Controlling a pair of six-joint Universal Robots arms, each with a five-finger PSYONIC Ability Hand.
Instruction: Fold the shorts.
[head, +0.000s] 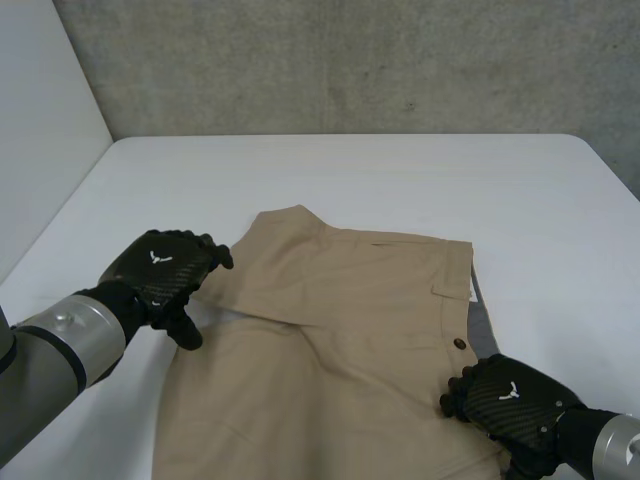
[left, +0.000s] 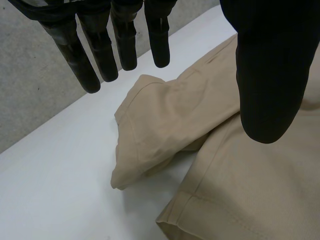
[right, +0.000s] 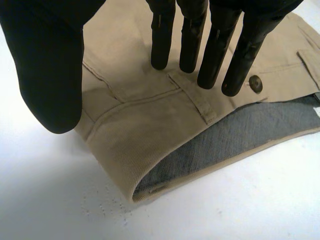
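Tan shorts (head: 340, 330) lie on the white surface (head: 400, 180), both legs side by side, grey lining (right: 240, 135) showing at the waistband. Left hand (head: 160, 270): fingers released, straight, leg hem beyond the fingertips. Right hand (head: 510, 400): fingers released, tips by the button (right: 256, 83).

Both robot hands (head: 160, 268) (head: 510, 397) open, fingers straight
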